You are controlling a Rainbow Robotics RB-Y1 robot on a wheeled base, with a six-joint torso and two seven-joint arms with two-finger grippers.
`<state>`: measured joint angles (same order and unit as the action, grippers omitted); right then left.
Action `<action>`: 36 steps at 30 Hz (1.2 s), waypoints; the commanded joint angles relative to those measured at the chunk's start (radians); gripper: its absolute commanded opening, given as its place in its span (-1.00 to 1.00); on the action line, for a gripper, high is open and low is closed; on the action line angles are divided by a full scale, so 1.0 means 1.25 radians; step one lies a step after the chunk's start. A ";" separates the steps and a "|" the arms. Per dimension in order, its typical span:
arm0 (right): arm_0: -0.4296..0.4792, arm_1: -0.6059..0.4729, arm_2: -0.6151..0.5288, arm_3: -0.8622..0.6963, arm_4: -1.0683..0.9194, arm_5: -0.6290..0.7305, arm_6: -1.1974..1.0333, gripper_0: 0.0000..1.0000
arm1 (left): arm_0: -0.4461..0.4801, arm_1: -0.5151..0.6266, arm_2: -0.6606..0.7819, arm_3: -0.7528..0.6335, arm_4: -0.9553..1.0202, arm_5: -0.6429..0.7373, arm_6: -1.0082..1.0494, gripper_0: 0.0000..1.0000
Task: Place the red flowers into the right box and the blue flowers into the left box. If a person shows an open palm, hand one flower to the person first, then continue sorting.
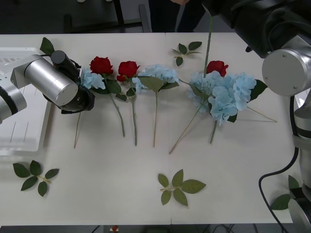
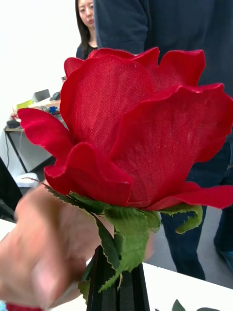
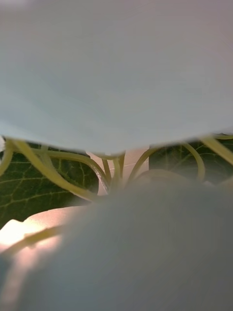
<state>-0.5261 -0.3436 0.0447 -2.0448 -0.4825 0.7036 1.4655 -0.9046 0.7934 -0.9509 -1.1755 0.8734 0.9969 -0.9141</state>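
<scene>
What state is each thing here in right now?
Held red rose: upright, clamped in the right gripper.
Person's hand: close beside the held rose.
Other red roses: lying on the table.
Blue flowers: lying on the table.
Left gripper: down at the leftmost blue flower.
Left box: no flowers visible inside.
</scene>
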 commanded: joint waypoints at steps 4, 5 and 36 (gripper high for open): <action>-0.017 0.000 -0.004 -0.002 0.008 -0.012 -0.050 -1.00 | -0.002 0.005 -0.011 -0.003 0.006 -0.007 -0.019 -1.00; -0.016 -0.001 -0.004 -0.002 0.008 -0.012 -0.050 -1.00 | -0.002 0.005 -0.011 -0.003 0.006 -0.007 -0.019 -1.00; 0.121 -0.109 -0.061 -0.196 -0.095 0.170 -0.066 1.00 | -0.002 0.005 -0.011 -0.003 0.006 -0.008 -0.021 -1.00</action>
<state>-0.4359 -0.4131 0.0188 -2.1717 -0.5540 0.8961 1.4316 -0.9046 0.7934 -0.9509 -1.1754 0.8735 0.9968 -0.9142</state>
